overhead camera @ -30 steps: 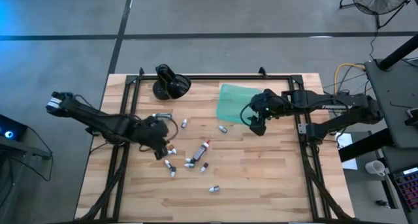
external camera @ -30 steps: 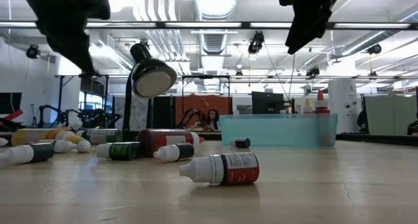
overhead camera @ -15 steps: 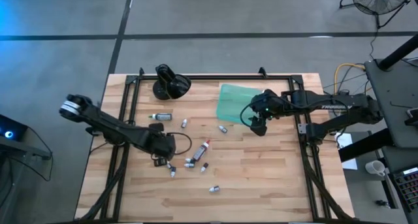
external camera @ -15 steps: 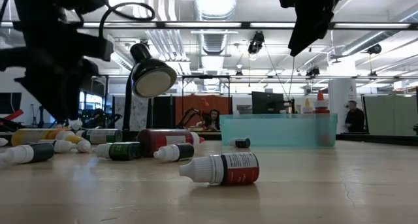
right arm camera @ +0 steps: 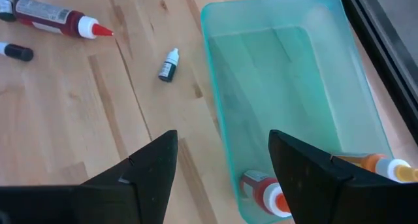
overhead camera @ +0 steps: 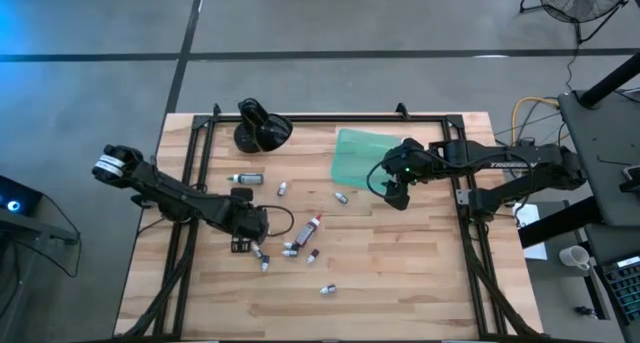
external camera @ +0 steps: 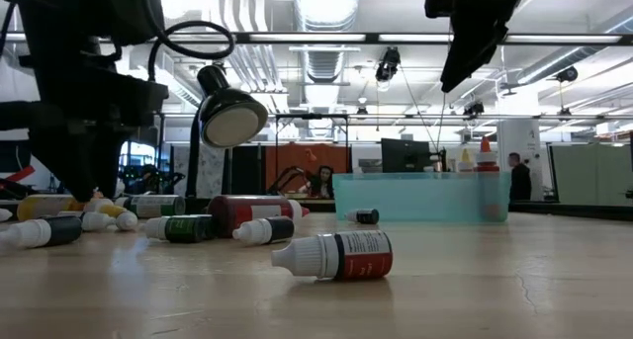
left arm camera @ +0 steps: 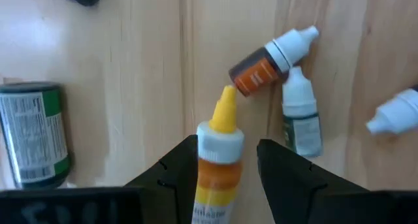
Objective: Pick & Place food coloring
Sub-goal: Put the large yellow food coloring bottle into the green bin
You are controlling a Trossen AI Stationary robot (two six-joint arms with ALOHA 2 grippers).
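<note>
Several small food coloring bottles lie on their sides around the middle of the wooden table (overhead camera: pixel 400 273). My left gripper (overhead camera: pixel 244 243) (left arm camera: pixel 226 145) is low over the left cluster and open. Its fingers stand on either side of a yellow-tipped orange bottle (left arm camera: pixel 219 152) that lies along them on the wood. Beside it lie an orange bottle with a white cap (left arm camera: pixel 271 61) and a green-labelled white one (left arm camera: pixel 300 123). My right gripper (overhead camera: pixel 393 193) (right arm camera: pixel 222 178) hangs open, high over the near right corner of the teal tray (right arm camera: pixel 287 100). Two orange bottles (right arm camera: pixel 264 191) lie in the tray. My left gripper comes from above, pointing steeply down, and straddles the yellow-tipped bottle's neck and collar (left arm camera: pixel 221 134). One finger (left arm camera: pixel 183 162) stands close against the collar. A strip of wood shows beside the other finger. I cannot tell whether either finger touches the bottle.
A glossy black rounded object (overhead camera: pixel 262 128) stands at the far left. A long red bottle (overhead camera: pixel 313 225), a small dark bottle (overhead camera: pixel 341 197) near the tray and a lone bottle (overhead camera: pixel 327 289) toward the near edge lie loose. A black frame rail (overhead camera: pixel 190 183) runs along each side.
My left gripper has come down from well above the table to just over the left cluster of bottles. It has rolled about its own pointing line on the way. The gap between its fingers has stayed the same. The bottles have not moved.
</note>
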